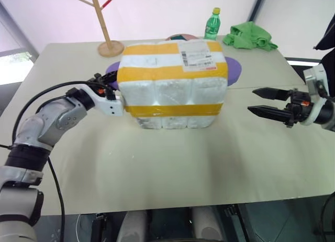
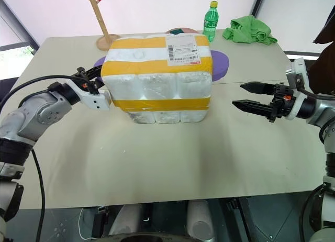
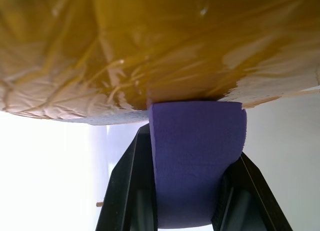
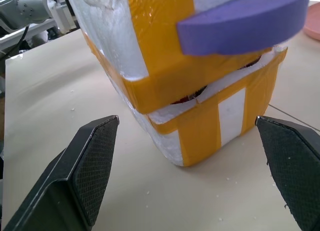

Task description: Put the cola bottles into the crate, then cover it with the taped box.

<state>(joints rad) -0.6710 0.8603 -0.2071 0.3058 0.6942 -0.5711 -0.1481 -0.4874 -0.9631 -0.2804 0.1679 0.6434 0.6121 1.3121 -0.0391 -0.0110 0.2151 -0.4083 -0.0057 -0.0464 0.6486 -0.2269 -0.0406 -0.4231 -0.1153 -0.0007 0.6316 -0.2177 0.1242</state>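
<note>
Left eye view: beige table point(image 1: 172, 168) before white tent wall point(image 1: 157, 11).

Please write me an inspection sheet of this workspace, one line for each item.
Surface: beige table, a few white crumbs.
Job's things: taped box sits on the crate, tilted, gap open; bottles not visible.
Clutter: green bottle, green cloth, wooden stand, pink dish.
Grippers: left gripper shut on purple tab; right gripper open, apart from box.
Cables: black cable along left arm.
Surroundings: window at far left.
</note>
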